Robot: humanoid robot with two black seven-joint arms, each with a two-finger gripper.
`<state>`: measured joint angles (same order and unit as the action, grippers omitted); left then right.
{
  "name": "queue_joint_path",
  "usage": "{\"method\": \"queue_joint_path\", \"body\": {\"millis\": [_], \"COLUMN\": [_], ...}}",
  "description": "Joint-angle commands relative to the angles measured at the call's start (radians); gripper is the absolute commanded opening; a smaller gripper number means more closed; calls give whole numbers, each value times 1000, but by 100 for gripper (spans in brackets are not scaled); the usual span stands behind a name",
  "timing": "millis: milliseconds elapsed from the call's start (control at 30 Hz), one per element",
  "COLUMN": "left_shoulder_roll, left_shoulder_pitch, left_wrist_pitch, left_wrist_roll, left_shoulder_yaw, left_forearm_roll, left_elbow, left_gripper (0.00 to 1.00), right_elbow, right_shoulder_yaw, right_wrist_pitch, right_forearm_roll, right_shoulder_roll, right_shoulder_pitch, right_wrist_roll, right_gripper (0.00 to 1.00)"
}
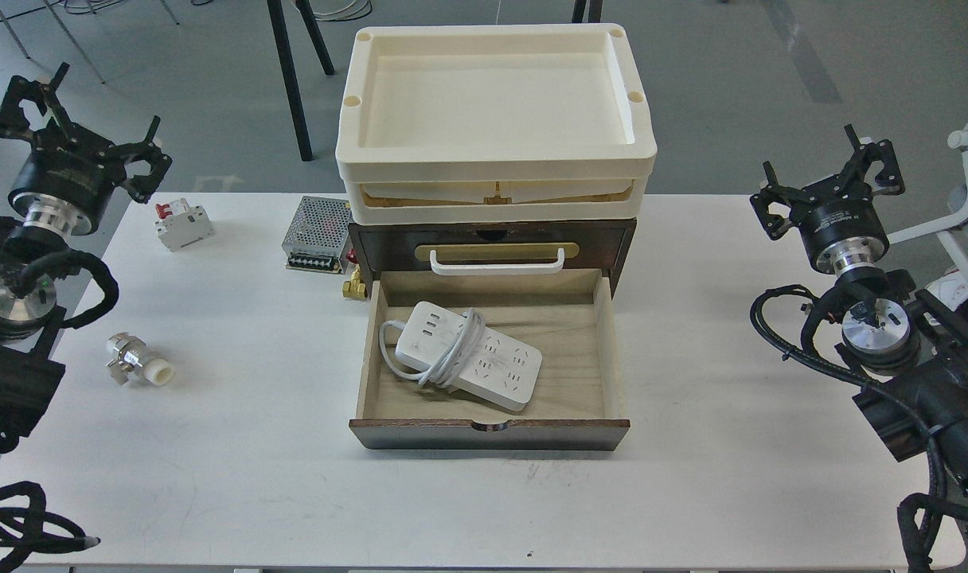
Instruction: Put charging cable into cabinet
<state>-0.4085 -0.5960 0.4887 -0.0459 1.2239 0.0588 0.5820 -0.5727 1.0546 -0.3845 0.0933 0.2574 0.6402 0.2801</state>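
At the upper left of the frame the left gripper (82, 107) hangs with its fingers spread wide and nothing between them, above the left end of the white table (253, 493), where a small breaker (183, 224) and a metal fitting (138, 360) lie. In the middle, the cabinet (492, 239) carries a cream tray (496, 103), and its lower drawer (492, 362) is pulled out with the power strip (468, 354) lying flat inside, cord looped around it. At the upper right the right gripper (830, 179) is also spread wide and empty.
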Motion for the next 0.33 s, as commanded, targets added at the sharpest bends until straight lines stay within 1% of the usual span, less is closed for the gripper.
{"method": "queue_joint_path", "body": {"millis": [0, 300], "left_shoulder_roll": [39, 42], "left_shoulder_pitch": [45, 48], "left_wrist_pitch": [0, 0], "left_wrist_roll": [-11, -12], "left_shoulder_yaw": [0, -1], "left_forearm_roll": [-4, -4], "left_elbow": [-2, -2], "left_gripper": [100, 100], "right_elbow": [4, -1], "right_shoulder_yaw": [16, 19], "right_wrist_pitch": [-8, -11], "right_forearm_roll": [8, 9], "right_shoulder_roll": [0, 0], "right_shoulder_pitch": [-7, -2], "right_wrist_roll": [-1, -4], "right_gripper": [100, 100]}}
